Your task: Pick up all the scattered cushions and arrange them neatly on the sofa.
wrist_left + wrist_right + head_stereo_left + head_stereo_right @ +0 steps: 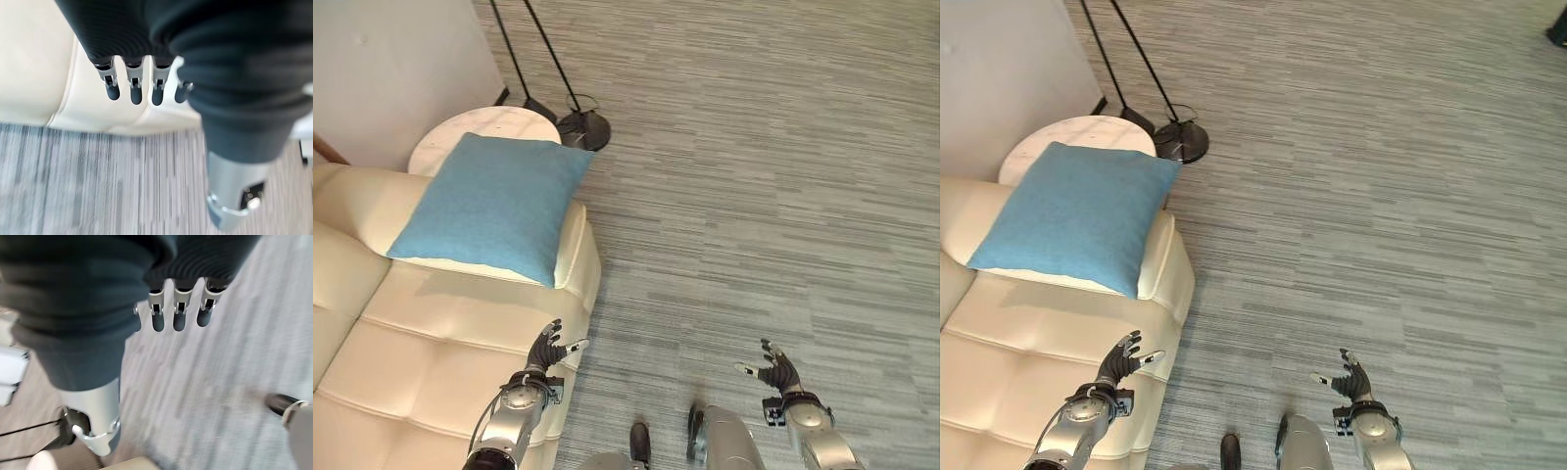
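Blue cushion (494, 205) lies beyond left hand's (546, 350) fingers (554, 334).

Silver-grey arms end in each robot hand (548, 350): dark ribbed cover, silver dark-tipped fingers (136, 93).

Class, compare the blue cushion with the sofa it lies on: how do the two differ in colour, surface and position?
The cushion is blue; the sofa is cream. The cushion looks like matte woven cloth; the sofa looks smooth and tufted into panels. The cushion lies tilted across the sofa's arm, overhanging a round white table; the sofa stands on the carpet. Both look soft and padded.
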Robot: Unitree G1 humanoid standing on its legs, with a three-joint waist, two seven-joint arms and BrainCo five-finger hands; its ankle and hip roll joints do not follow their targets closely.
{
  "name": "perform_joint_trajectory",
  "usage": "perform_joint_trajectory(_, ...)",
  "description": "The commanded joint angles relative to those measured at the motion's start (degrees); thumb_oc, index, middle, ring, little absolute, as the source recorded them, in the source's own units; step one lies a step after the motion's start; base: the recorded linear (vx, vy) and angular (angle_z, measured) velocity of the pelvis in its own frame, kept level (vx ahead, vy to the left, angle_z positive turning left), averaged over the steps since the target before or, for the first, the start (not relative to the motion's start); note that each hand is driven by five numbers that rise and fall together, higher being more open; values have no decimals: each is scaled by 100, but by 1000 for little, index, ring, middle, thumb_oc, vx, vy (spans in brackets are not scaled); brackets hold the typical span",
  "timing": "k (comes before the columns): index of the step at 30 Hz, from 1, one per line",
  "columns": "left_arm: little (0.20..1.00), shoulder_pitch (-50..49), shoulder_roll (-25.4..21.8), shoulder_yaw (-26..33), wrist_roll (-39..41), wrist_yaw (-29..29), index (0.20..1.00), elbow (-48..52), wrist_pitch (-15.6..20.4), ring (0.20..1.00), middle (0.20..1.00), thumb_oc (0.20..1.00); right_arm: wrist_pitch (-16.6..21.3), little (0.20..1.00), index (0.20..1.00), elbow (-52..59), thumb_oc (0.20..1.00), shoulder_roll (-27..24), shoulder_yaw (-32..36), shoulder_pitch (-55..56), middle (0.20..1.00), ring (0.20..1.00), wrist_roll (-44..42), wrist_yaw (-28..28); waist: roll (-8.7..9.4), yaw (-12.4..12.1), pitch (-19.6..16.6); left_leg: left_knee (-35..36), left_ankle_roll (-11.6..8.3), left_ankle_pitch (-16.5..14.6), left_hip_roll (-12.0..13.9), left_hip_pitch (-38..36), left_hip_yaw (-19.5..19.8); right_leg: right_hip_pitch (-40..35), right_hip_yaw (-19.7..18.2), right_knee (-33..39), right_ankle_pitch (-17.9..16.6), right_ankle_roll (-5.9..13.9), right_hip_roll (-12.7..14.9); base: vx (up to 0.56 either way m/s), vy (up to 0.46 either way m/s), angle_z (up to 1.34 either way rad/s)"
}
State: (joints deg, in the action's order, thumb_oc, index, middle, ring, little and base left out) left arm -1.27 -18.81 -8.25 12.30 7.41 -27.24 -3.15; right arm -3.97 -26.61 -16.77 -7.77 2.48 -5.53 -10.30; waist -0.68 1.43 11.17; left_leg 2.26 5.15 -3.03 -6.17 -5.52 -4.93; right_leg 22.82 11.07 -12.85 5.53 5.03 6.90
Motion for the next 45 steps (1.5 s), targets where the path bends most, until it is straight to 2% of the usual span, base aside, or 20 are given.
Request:
perform_joint_trajectory(1,1000,-60,-146,205,-186,77,1000,373,279,1000,1000,1000,169,1000,1000,15,1000,-8,275,-58,1000,1000,-2,-81,254,95,81,-119,-425,-412,509,197,38,-764,-275,1349,-844,490,-24,284,-125,81)
perform_joint_trajectory(6,1000,-29,-83,154,-197,67,1000,316,334,1000,1000,1000,216,1000,1000,-2,1000,-11,288,20,1000,1000,-22,-52,281,216,-46,-184,-476,-693,542,-115,261,-822,-547,1170,-974,426,-94,284,-127,66)
perform_joint_trajectory(9,1000,-110,-59,133,-120,34,1000,301,310,1000,1000,1000,251,1000,1000,-39,1000,-68,294,72,1000,1000,-108,-6,248,271,-203,-407,-593,-889,742,-287,373,-967,-519,958,-855,255,-190,350,-204,37)
perform_joint_trajectory(11,1000,-135,-45,104,-47,8,1000,288,261,1000,1000,1000,295,1000,1000,-25,1000,-148,288,99,1000,1000,-220,18,248,247,-249,-1370,-744,-605,895,17,429,-1289,-453,996,-650,48,-344,305,-235,16)
perform_joint_trajectory(12,1000,-135,-45,104,-46,8,1000,289,260,1000,1000,1000,296,1000,1000,-27,1000,-148,289,98,1000,1000,-221,18,243,256,-249,-1415,-747,-627,901,43,440,-1289,-442,998,-650,45,-347,134,-124,18)
perform_joint_trajectory(13,1000,-130,-48,99,-50,-5,1000,291,247,1000,1000,1000,292,1000,1000,-8,1000,-187,292,88,1000,1000,-236,6,266,224,-222,-1851,-758,-500,907,251,467,-1407,-412,1040,-591,-20,-368,178,-130,8)
perform_joint_trajectory(14,1000,-118,-33,108,6,8,1000,270,237,1000,1000,1000,278,1000,1000,34,1000,-248,330,94,1000,1000,-245,-12,310,174,-183,-2480,-773,-223,934,572,413,-1604,-357,1111,-460,-146,-385,230,-148,8)
perform_joint_trajectory(15,1000,-115,-34,119,15,24,1000,276,232,1000,1000,1000,260,1000,1000,52,1000,-269,369,96,1000,1000,-253,-31,333,154,-153,-2688,-743,-173,966,756,341,-1688,-319,1127,-391,-189,-374,276,-118,-9)
perform_joint_trajectory(16,1000,-112,-19,128,7,17,1000,248,227,1000,1000,1000,247,1000,1000,40,1000,-317,428,98,1000,1000,-284,-58,407,91,-115,-2541,-669,-303,975,1049,126,-1861,-244,1173,-279,-198,-296,159,-40,-5)
perform_joint_trajectory(19,1000,-138,-12,128,-36,8,1000,218,209,1000,1000,1000,258,1000,1000,34,1000,-357,497,126,1000,1000,-302,-72,442,32,-114,-2074,-622,-458,942,1233,-45,-2000,-133,1220,-197,-141,-215,175,19,10)
perform_joint_trajectory(20,1000,-153,-12,133,-48,0,1000,233,204,1000,1000,1000,259,1000,1000,6,1000,-382,516,127,1000,1000,-302,-79,422,-4,-115,-1747,-647,-351,947,1309,-113,-2068,-68,1238,-156,-120,-200,118,46,22)
perform_joint_trajectory(23,1000,-171,-14,127,-117,11,1000,241,191,1000,1000,1000,255,1000,1000,-69,1000,-371,536,184,1000,1000,-291,-157,289,-94,-86,-831,-782,465,1114,1737,-648,-2403,204,1368,22,-94,-279,174,67,48)
perform_joint_trajectory(25,1000,-193,-52,178,-148,43,1000,252,193,1000,1000,1000,218,1000,1000,-141,1000,-351,497,176,1000,1000,-262,-209,298,-182,-63,-615,-882,572,1127,1855,-880,-2624,280,1390,171,-61,-276,232,81,71)
perform_joint_trajectory(27,1000,-285,-84,245,-155,28,1000,267,185,1000,1000,1000,198,1000,1000,-179,1000,-315,432,180,1000,1000,-170,-165,264,-226,-111,-435,-785,691,1154,1719,-1026,-2656,346,1325,153,-40,-301,195,151,3)
perform_joint_trajectory(34,1000,-555,-168,426,-248,-1,1000,153,143,1000,1000,1000,121,1000,1000,-260,1000,-106,297,91,1000,1000,0,-41,472,-409,-389,-371,-541,417,906,1421,-944,-2737,389,981,219,194,12,211,172,-13)
perform_joint_trajectory(37,1000,-565,-235,505,-214,21,1000,162,126,1000,1000,1000,80,1000,1000,-331,1000,-41,281,57,1000,1000,66,27,540,-480,-390,-401,-389,203,793,1292,-870,-2518,413,298,146,370,212,134,151,5)
perform_joint_trajectory(39,1000,-552,-303,512,-222,29,1000,193,124,1000,1000,1000,79,1000,1000,-325,1000,-13,289,81,1000,1000,93,51,555,-468,-349,-406,-301,109,720,1205,-804,-2273,363,-308,-64,492,328,105,134,26)
perform_joint_trajectory(41,1000,-512,-336,490,-242,58,1000,190,124,1000,1000,1000,76,1000,1000,-331,1000,34,304,107,1000,1000,76,53,525,-410,-306,-345,-250,58,696,1086,-641,-1969,129,-731,-223,457,266,114,84,48)
perform_joint_trajectory(43,1000,-487,-336,492,-238,72,1000,197,130,1000,1000,1000,79,1000,1000,-336,1000,59,315,121,1000,1000,60,58,497,-369,-274,-306,-248,41,693,1006,-551,-1818,8,-750,-226,396,194,111,13,87)
perform_joint_trajectory(45,1000,-472,-342,470,-213,52,1000,234,148,1000,1000,1000,90,1000,1000,-374,1000,42,319,102,1000,1000,-2,66,427,-294,-188,-263,-257,-8,691,861,-341,-1632,-178,-264,-160,292,75,205,-40,70)
